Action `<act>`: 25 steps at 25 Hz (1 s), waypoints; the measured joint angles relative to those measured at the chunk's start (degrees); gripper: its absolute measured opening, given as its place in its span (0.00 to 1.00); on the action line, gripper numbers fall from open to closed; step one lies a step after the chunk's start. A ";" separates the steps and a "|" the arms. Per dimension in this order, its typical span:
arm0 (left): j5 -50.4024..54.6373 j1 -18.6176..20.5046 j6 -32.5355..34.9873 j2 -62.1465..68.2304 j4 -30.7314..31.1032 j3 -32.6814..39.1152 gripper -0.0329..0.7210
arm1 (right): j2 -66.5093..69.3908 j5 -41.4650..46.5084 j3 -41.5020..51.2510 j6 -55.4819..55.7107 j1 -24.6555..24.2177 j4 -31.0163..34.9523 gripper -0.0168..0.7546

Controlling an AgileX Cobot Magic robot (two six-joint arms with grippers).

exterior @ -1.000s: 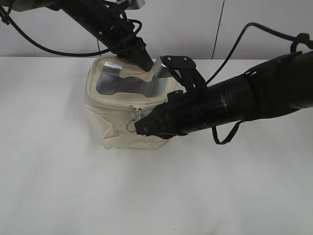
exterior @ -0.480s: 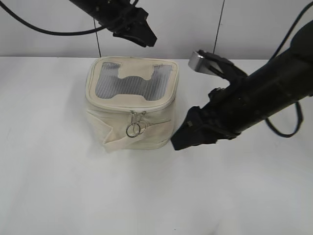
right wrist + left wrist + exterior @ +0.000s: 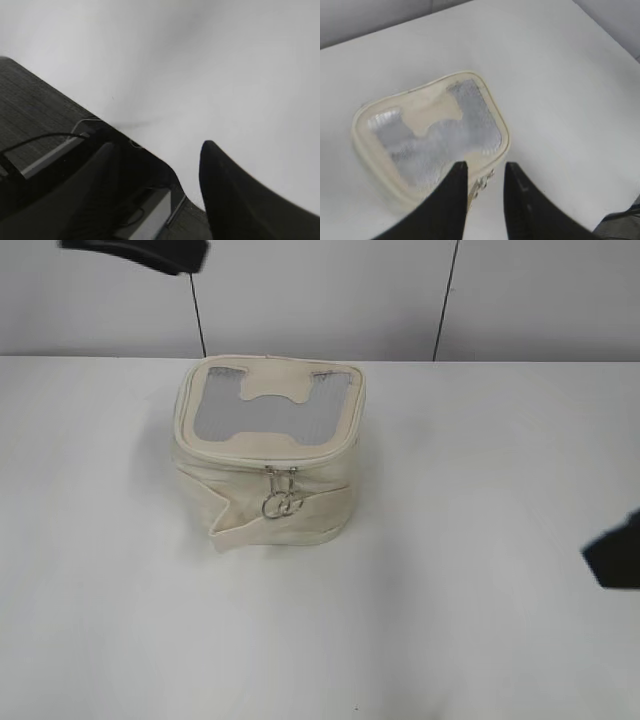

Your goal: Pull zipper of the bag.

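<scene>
The bag, small, boxy and cream-white with a grey window top, stands on the white table. Its zipper runs around the top rim. Two silver sliders meet at the front and their ring pulls hang down. My left gripper is open and empty, high above the bag, with the zipper pulls showing between its fingers. My right gripper is open and empty, far from the bag, over the table's edge. In the exterior view only dark parts of the left arm and right arm show.
The white table spreads around the bag, with a grey wall behind it. In the right wrist view the table's edge runs diagonally, with dark flooring and robot base parts below it.
Both arms have pulled away from the bag: the left up and to the left, the right off to the right edge. The bag's top sprang back and the ring pulls hang free.
</scene>
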 joint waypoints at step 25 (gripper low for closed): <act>9.41 0.68 -21.89 -81.04 27.31 45.89 0.66 | -53.07 3.78 17.99 4.05 0.00 -11.12 0.77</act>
